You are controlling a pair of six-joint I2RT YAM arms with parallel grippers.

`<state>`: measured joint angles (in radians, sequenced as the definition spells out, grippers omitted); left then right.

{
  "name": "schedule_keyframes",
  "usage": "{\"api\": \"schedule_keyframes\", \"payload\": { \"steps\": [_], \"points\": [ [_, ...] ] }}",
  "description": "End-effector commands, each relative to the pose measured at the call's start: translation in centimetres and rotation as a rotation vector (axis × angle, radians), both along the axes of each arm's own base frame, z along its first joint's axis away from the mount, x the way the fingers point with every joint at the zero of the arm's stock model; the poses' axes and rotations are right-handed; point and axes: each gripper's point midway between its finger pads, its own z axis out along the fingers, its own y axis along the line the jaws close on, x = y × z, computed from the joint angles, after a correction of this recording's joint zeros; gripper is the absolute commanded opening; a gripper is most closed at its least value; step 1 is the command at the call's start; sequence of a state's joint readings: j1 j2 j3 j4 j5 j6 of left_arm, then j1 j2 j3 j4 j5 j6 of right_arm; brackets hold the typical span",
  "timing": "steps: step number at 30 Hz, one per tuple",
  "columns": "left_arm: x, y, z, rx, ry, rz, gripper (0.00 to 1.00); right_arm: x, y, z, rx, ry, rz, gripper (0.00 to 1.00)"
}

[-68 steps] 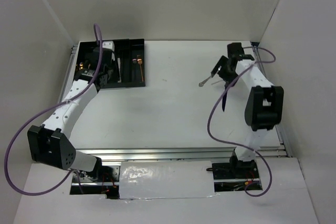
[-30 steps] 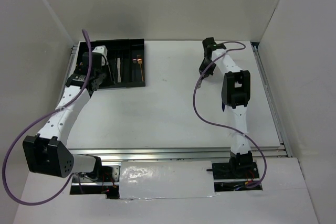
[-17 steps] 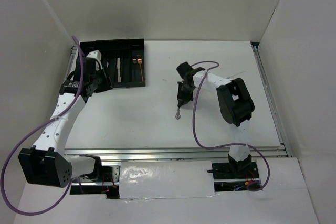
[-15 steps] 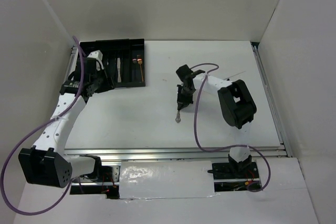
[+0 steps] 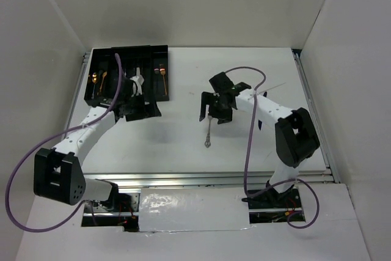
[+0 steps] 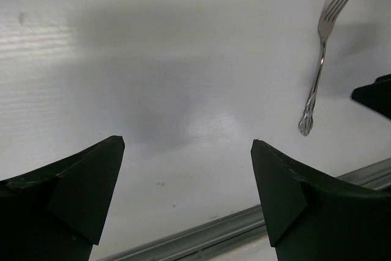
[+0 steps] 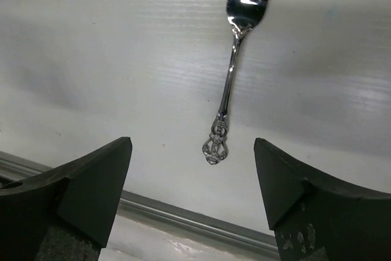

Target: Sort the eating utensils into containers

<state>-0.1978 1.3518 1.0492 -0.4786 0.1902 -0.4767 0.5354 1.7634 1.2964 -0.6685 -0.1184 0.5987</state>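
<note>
A silver fork (image 5: pixel 208 134) with an ornate handle lies flat on the white table, apart from both grippers. In the right wrist view the fork (image 7: pixel 231 71) lies just beyond my right gripper (image 7: pixel 192 148), tines pointing away; the jaws stand wide with nothing between them. From above, the right gripper (image 5: pixel 214 113) hangs over the fork's tine end. My left gripper (image 5: pixel 140 112) is open and empty just in front of the black cutlery tray (image 5: pixel 128 49). The left wrist view has the fork (image 6: pixel 319 68) at upper right and my left gripper (image 6: pixel 188 146) over bare table.
Copper-gold utensils (image 5: pixel 161 70) and a silver one (image 5: pixel 138 81) lie in the tray's slots. A thin pale stick (image 5: pixel 275 86) rests at the right, behind the right arm. A metal rail (image 5: pixel 208 178) runs along the table's near edge. White walls enclose the table.
My right gripper carried the fork toward the table's middle, then opened; the fork now lies on the table. The left arm swung from the tray toward the middle and opened wide.
</note>
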Motion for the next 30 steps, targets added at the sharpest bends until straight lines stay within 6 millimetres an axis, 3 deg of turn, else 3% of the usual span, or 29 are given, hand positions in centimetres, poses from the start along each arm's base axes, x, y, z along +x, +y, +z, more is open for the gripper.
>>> {"api": "schedule_keyframes", "payload": {
  "steps": [1,2,4,5,7,8,10,11,12,13,15,16,19,21,25,30],
  "points": [
    [-0.2,-1.8,1.9,-0.032,-0.104,-0.043,0.99,0.2,-2.0,3.2,-0.044,-0.123,-0.024,0.89],
    [-0.3,-2.8,2.2,-0.034,-0.120,-0.089,0.99,0.1,-2.6,5.1,-0.031,-0.171,-0.038,0.90],
    [-1.1,-4.9,2.3,-0.027,-0.099,-0.167,0.99,-0.6,-4.6,5.5,-0.060,-0.210,-0.061,0.90],
    [-1.0,-5.1,2.2,0.013,-0.094,-0.168,0.99,-0.7,-6.1,7.5,-0.070,-0.286,-0.102,0.89],
    [-1.2,-6.1,2.0,0.062,-0.096,-0.179,0.99,-2.0,-8.8,7.2,-0.122,-0.297,-0.159,0.89],
    [-1.3,-7.4,1.5,0.099,-0.089,-0.194,0.99,-3.1,-11.0,7.7,-0.151,-0.328,-0.208,0.90],
    [-1.8,-10.3,0.1,0.125,-0.052,-0.246,0.99,-3.6,-12.8,9.2,-0.139,-0.377,-0.264,0.90],
    [-2.1,-11.7,-0.2,0.118,-0.044,-0.265,0.99,-4.9,-14.0,7.8,-0.160,-0.358,-0.281,0.90],
    [-2.3,-13.0,-0.5,0.116,-0.028,-0.285,0.99,-5.7,-14.4,9.5,-0.122,-0.427,-0.288,0.92],
    [-2.2,-14.9,-1.3,0.147,-0.022,-0.302,0.99,-6.2,-14.7,10.1,-0.105,-0.451,-0.297,0.96],
    [-1.7,-16.6,-1.8,0.166,-0.017,-0.290,0.99,-7.5,-15.2,11.6,-0.065,-0.504,-0.311,0.99],
    [-1.4,-18.5,-2.4,0.165,-0.005,-0.295,0.99,-7.8,-15.6,11.8,-0.063,-0.512,-0.329,0.99],
    [-0.1,-21.0,-3.1,0.207,0.003,-0.292,0.91,-8.6,-16.7,12.2,-0.075,-0.532,-0.372,1.00],
    [0.0,-22.2,-3.5,0.247,-0.001,-0.297,0.86,-8.8,-17.1,12.0,-0.095,-0.523,-0.378,1.00],
    [1.1,-23.6,-6.3,0.270,0.037,-0.257,0.83,-8.7,-17.1,11.8,-0.099,-0.511,-0.383,1.00],
    [1.3,-24.5,-9.2,0.278,0.069,-0.235,0.79,-8.6,-16.8,12.5,-0.067,-0.530,-0.385,1.00]
  ]
}}
